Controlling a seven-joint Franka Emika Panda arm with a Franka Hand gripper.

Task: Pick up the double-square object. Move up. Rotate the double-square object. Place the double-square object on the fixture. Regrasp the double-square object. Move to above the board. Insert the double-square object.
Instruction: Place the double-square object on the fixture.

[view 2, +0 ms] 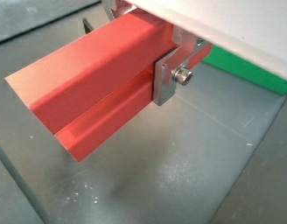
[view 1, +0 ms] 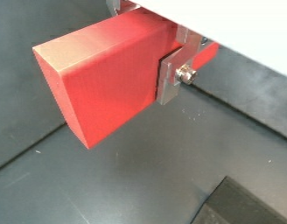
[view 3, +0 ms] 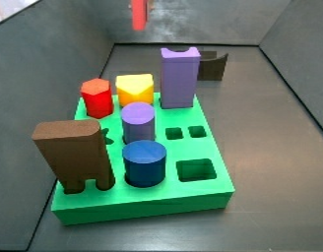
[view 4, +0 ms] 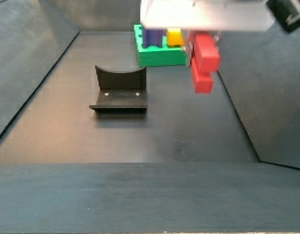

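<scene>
Holding the double-square object point(view 4: 205, 62) clear of the floor, I judge the pickup and the lift to be done: my gripper point(view 1: 181, 58) has its silver plates pinched around the middle of the salmon block, and in a side view the piece hangs in the air below the white gripper body, with nothing under it but dark floor. In that view it is held level, so the rotation may be finished or under way; I can't tell which from a single moment. In a wrist view the groove between its 2 prongs point(view 2: 105, 101) runs along the face turned to the camera, and a strip of green shows behind the gripper. The fixture point(view 4: 120, 90) stands empty on the floor, near the block but off to one side of it and lower, so placing the piece there is not yet done, and the regrasp after it is also left. The board point(view 3: 138, 187) lies well apart from the held piece; its 2 small square holes point(view 3: 184, 132) are open, with a purple cylinder, a blue cylinder, a yellow block, a red hexagonal peg, a tall purple block and a brown notched block standing in it. Moving above the board and inserting are the last steps left.
</scene>
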